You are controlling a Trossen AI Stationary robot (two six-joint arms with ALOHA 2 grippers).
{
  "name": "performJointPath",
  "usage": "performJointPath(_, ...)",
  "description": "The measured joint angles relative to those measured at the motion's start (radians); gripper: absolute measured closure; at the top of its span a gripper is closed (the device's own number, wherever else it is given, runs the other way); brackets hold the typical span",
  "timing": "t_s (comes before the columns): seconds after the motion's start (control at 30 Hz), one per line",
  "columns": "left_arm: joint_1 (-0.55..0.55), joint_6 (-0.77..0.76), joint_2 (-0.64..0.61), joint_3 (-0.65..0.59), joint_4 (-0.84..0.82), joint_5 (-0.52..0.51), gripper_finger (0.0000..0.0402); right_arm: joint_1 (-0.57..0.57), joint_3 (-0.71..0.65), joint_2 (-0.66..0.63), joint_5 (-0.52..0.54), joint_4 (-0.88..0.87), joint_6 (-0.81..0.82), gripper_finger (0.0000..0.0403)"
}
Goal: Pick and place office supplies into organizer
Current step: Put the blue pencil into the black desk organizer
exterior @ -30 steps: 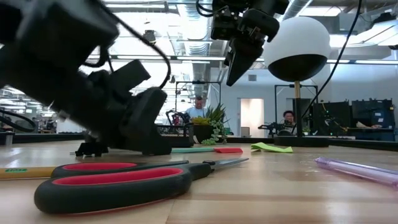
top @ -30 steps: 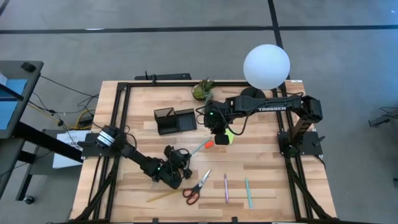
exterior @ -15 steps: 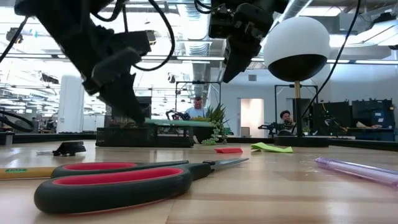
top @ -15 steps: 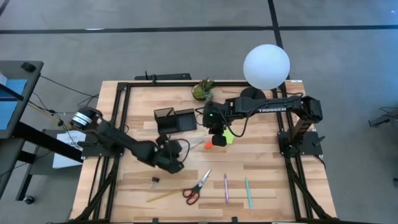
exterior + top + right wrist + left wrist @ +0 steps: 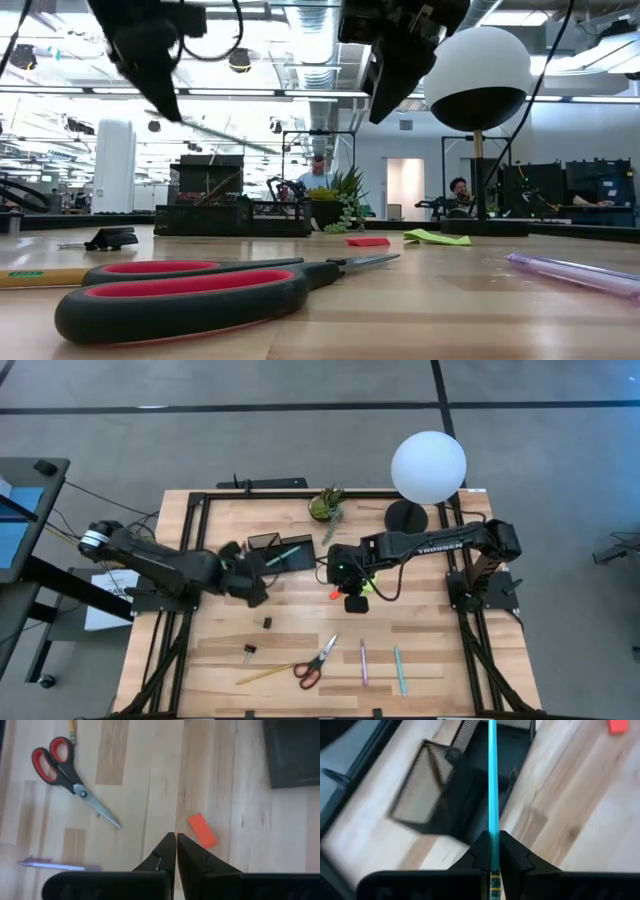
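Observation:
My left gripper [image 5: 258, 566] is shut on a thin teal pencil [image 5: 287, 552] that reaches out over the black mesh organizer [image 5: 297, 559] at the far middle; it also shows in the left wrist view [image 5: 493, 851]. My right gripper [image 5: 352, 600] is shut and empty, high above the table [image 5: 385, 95]. The small orange eraser [image 5: 202, 830] lies flat on the wood just beside the point below it. The lime-green sticky pad [image 5: 369, 583] is mostly hidden by the right gripper. Red-handled scissors [image 5: 320, 658] lie flat near the front edge. My left gripper pinches the teal pencil between its two fingers near one end [image 5: 493, 845], a short banded end [image 5: 494, 880] reaching back between them. The pencil runs on along the fingers' direction. It is lifted clear, slanting down [image 5: 225, 135] toward the organizer's compartments [image 5: 470, 795].
A purple pen [image 5: 363, 662], a teal pen [image 5: 399, 669] and a yellow pencil [image 5: 262, 675] lie near the front edge. Two black clips [image 5: 248, 651] [image 5: 266, 623] lie at the front left. A potted plant [image 5: 326, 503] and a globe lamp [image 5: 428, 467] stand at the far edge.
My left gripper has risen from the table's near middle and gone toward the far left with the teal pencil, which is lifted clear and now points over the organizer. A black clip shows where the gripper stood. My right gripper has shifted a little toward the near edge.

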Motion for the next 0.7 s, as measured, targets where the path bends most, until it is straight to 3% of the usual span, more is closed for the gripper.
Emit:
performJointPath(0.13,0.055,0.081,-0.019,0.180,-0.266,0.103,0.0397,0.016,0.000,0.000,0.033,0.002,-0.003,0.0394)
performJointPath(0.27,0.126,0.161,0.036,0.372,-0.541,0.187,0.0397,0.015,0.000,0.000,0.034,0.007,-0.003,0.0395)
performJointPath(0.37,0.184,0.326,0.073,0.447,-0.508,0.233,0.0397,0.009,0.000,0.000,0.035,0.019,-0.004,0.0395)
performJointPath(0.43,0.224,0.394,0.120,0.489,-0.529,0.208,0.0397,0.003,-0.001,0.000,0.034,0.027,-0.004,0.0394)
performJointPath(0.7,0.350,0.585,0.289,0.486,-0.531,0.175,0.0397,0.000,-0.003,0.000,0.035,0.025,0.020,0.0394)
